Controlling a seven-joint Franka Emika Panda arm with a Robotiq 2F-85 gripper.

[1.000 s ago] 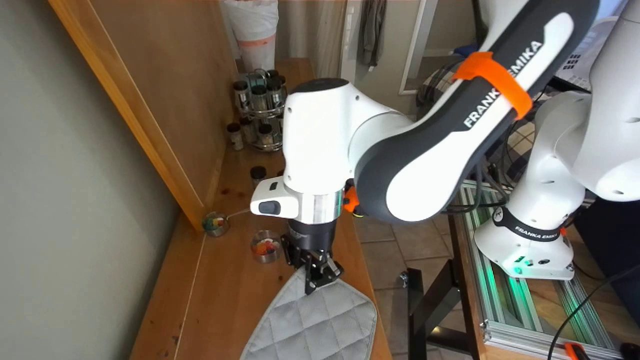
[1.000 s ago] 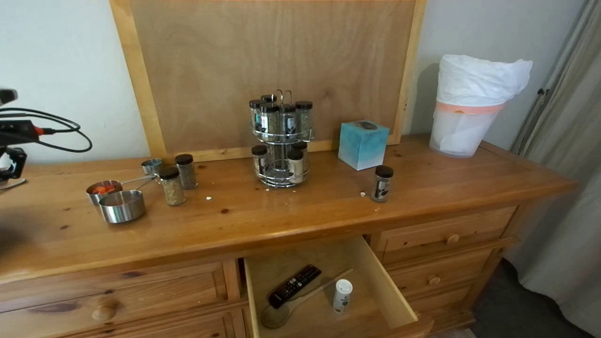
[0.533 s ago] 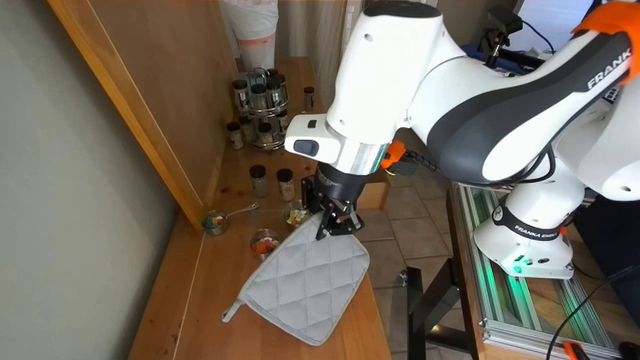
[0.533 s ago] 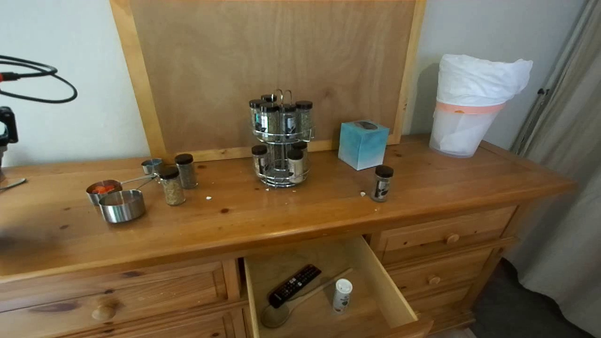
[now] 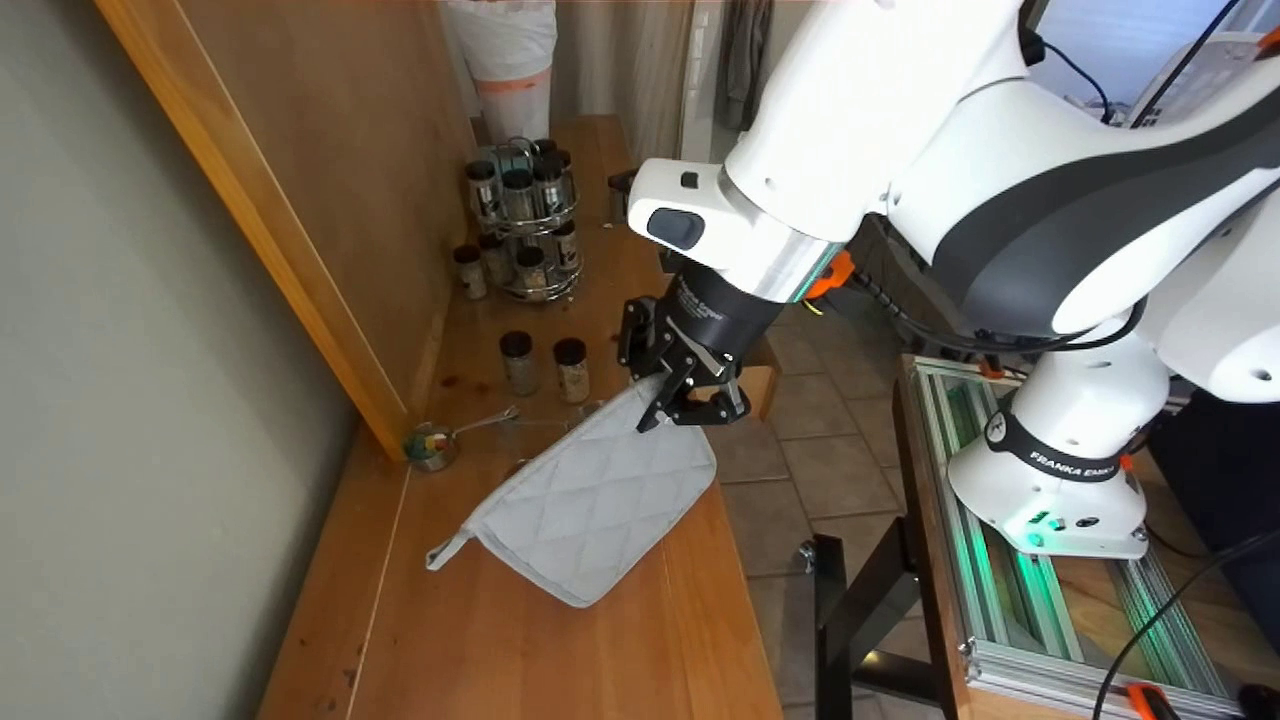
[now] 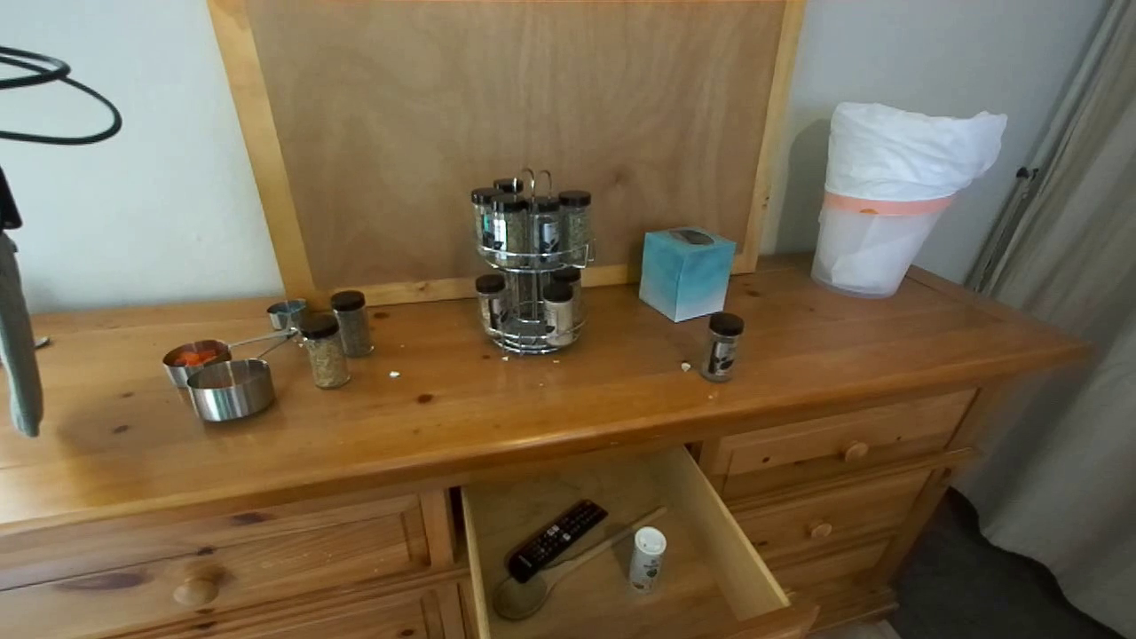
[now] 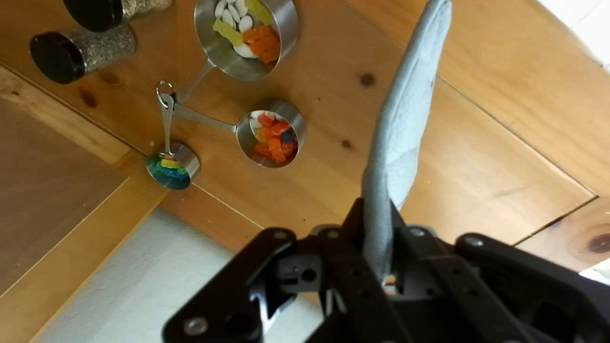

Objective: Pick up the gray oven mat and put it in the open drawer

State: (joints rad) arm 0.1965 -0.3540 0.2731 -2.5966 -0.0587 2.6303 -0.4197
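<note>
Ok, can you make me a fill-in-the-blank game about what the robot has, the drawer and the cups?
1. The gripper holds a mat whose color is ____.
2. The drawer with the remote in it is not shut but ____.
3. The remote's color is ____.
4. In the wrist view, the number of cups you can count is ____.

Missing words, in order: gray; open; black; three.

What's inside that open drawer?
The open drawer holds a remote control, a wooden spoon and a white-lidded container. Anything beneath the remote control or deeper under the countertop is hidden.
</note>
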